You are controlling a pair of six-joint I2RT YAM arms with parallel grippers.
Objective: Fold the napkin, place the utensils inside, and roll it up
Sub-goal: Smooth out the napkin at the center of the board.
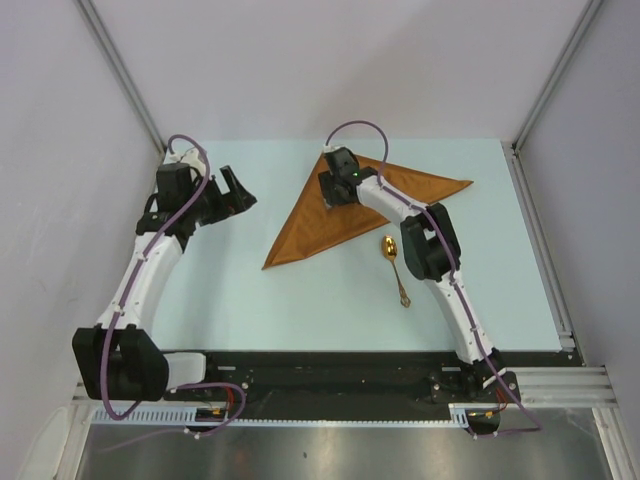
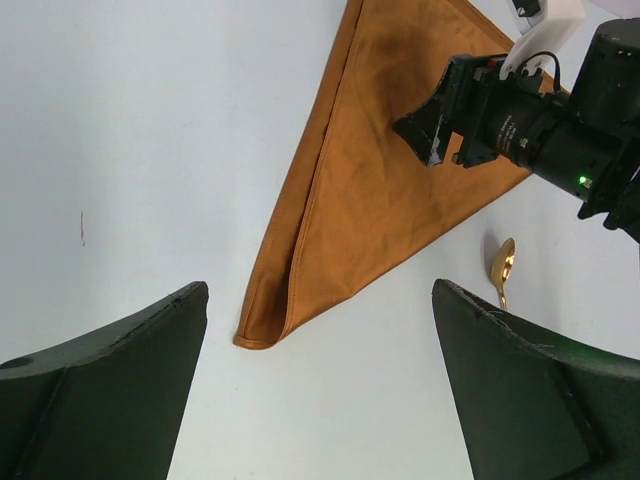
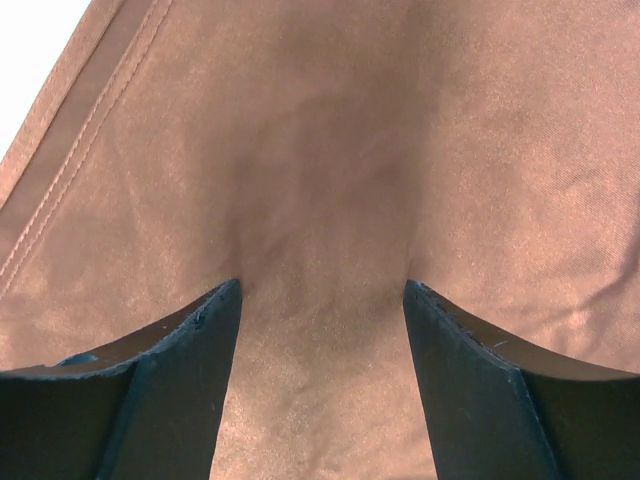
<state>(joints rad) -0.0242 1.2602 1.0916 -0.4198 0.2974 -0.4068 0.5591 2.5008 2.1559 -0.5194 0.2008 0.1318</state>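
Note:
The rust-orange napkin (image 1: 318, 232) lies folded into a triangle on the pale table, one long point toward the near left (image 2: 262, 335). My right gripper (image 1: 331, 199) stands open low over the napkin's far-left part. In the right wrist view cloth (image 3: 320, 150) fills the frame, and the open right gripper (image 3: 321, 285) has its tips at the fabric with no fold pinched between them. The gold spoon (image 1: 392, 260) lies bare on the table just in front of the napkin, bowl away from me, also showing in the left wrist view (image 2: 502, 265). My left gripper (image 1: 238, 190) hangs wide open and empty left of the napkin (image 2: 320, 286).
Metal frame posts (image 1: 120, 70) rise at the table's far corners and grey walls close both sides. A rail (image 1: 545, 240) edges the table on the right. The black base bar (image 1: 330, 375) runs along the near edge.

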